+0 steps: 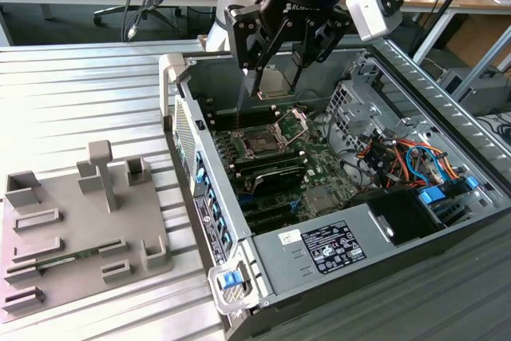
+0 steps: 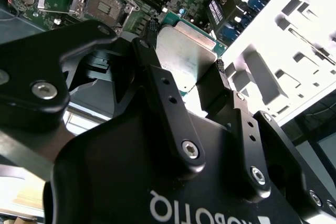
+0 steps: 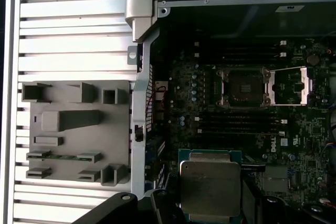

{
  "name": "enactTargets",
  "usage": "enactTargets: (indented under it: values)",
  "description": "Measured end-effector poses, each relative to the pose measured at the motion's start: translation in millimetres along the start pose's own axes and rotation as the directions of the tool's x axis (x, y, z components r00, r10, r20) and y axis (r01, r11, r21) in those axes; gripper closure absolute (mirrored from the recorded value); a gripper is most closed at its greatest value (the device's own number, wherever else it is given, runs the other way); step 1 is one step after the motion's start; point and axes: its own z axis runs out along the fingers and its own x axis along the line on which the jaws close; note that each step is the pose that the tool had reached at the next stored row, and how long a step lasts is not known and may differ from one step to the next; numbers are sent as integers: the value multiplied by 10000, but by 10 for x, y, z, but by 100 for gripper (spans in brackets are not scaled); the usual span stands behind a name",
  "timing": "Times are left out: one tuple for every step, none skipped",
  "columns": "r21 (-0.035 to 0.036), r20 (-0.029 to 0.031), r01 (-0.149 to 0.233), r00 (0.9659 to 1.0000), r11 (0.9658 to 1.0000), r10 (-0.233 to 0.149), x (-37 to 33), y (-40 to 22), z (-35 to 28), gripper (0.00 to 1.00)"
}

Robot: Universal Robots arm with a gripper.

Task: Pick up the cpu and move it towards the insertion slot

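The open computer case [image 1: 335, 197] lies on the slatted metal table [image 1: 80, 93], with the grey tray [image 1: 80, 229] beside it. Above the case's motherboard [image 1: 303, 173] hangs the gripper [image 1: 275, 77], its fingers [image 2: 157, 82] closed on the edges of the cpu [image 2: 186, 56]. The chip is held in the air, above and apart from the insertion slot [image 1: 262, 141], whose bracket [image 1: 297, 121] stands raised.

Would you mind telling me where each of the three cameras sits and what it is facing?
Exterior view: off the arm, looking down into the open computer case; the gripper holds the cpu above the insertion slot.
Second wrist view: on the arm, looking along the gripper's fingers at the cpu.
First wrist view: on the arm, facing down on the case, slot and grey tray.
All three views share the cpu and slot.
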Motion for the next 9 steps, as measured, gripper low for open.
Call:
enactTargets:
  values:
    - [0, 0, 0, 10000, 10000, 0, -4, 0, 1, 45]
    - [1, 0, 0, 10000, 10000, 0, -6, 0, 2, 45]
    - [1, 0, 0, 10000, 10000, 0, -8, 0, 3, 45]
    - [0, 0, 0, 10000, 10000, 0, -11, 0, 4, 45]
    - [1, 0, 0, 10000, 10000, 0, -13, 0, 4, 45]
    - [1, 0, 0, 10000, 10000, 0, -15, 0, 6, 45]
    - [1, 0, 0, 10000, 10000, 0, -17, 0, 6, 45]
    - [2, 0, 0, 10000, 10000, 0, -19, 0, 7, 45]
    - [2, 0, 0, 10000, 10000, 0, -22, -1, 8, 45]
